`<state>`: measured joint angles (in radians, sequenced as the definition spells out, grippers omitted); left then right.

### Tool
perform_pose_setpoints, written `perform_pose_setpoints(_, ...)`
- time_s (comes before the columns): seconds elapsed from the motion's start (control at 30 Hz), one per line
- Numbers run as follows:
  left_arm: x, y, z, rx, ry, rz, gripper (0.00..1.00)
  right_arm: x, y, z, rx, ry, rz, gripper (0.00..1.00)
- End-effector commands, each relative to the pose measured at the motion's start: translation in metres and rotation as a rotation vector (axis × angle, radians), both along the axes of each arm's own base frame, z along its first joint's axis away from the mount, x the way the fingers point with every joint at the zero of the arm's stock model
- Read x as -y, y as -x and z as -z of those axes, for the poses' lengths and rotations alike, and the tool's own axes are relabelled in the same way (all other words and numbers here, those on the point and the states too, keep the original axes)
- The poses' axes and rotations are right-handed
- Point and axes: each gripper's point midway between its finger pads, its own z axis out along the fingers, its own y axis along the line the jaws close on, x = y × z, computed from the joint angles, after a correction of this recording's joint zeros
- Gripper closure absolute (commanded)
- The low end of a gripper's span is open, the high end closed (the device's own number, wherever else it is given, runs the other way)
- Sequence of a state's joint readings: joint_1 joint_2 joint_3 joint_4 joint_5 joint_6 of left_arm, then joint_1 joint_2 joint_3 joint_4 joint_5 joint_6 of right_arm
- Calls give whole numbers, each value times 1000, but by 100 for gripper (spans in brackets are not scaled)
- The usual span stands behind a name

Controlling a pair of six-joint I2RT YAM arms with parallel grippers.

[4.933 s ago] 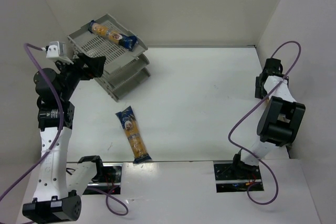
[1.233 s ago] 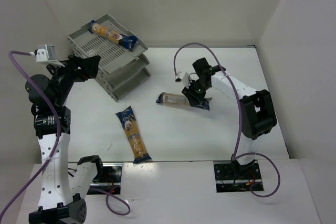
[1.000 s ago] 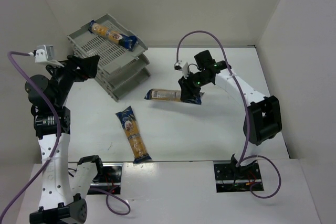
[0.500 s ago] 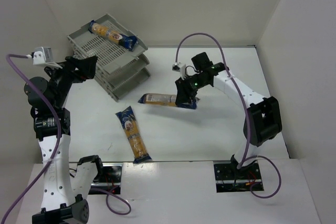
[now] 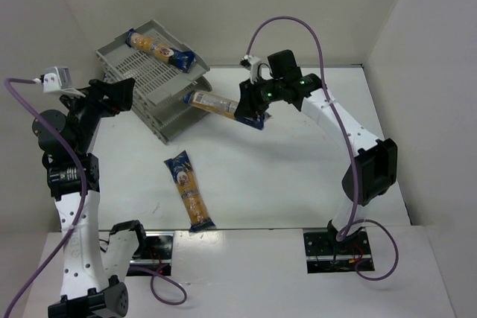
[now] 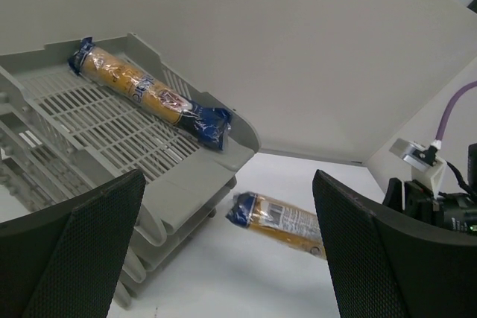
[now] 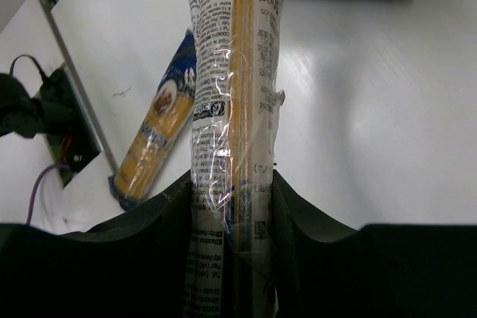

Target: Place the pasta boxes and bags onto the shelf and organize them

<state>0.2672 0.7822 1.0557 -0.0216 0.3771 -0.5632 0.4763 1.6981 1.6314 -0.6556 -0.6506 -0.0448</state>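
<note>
Right tool [image 5: 250,108] gripped a pasta packet [image 5: 212,103] above the counter [image 5: 298,161] — far end just beside the shelf [image 5: 153,83]. Left tool [image 5: 123,93] stood released, empty.

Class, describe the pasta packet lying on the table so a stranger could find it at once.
Start at the grey shelf at the far left and come toward the arm bases: the loose packet lies flat on the white table. Unlike the tray packet up top and the held packet in the right pincer, nothing holds it.
</note>
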Motion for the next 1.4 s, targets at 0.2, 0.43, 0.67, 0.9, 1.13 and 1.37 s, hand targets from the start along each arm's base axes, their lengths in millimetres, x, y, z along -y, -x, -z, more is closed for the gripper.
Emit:
perform_pose_setpoints(0.2, -11, 8, -20, 84, 29, -44, 0, -65, -39, -53, 241, -78, -31, 100)
perform_pose_setpoints(0.43, -17, 18, -32, 136, 40, -70, 0, -88, -56, -44, 237, -76, 17, 100)
perform_pose_setpoints(0.67, -25, 18, -25, 128, 24, -102, 0, -128, -82, -37, 246, -82, 111, 100)
perform_pose_setpoints(0.9, -35, 13, -17, 105, -5, -143, 0, -160, -117, -25, 285, -80, 235, 100)
perform_pose_setpoints(1.13, -45, -6, -7, 70, -9, -157, 0, -210, -136, -29, 325, -172, 304, 100)
perform_pose_setpoints(1.37, -58, -18, 5, 48, -10, -186, 0, -216, -157, -23, 341, -222, 395, 100)
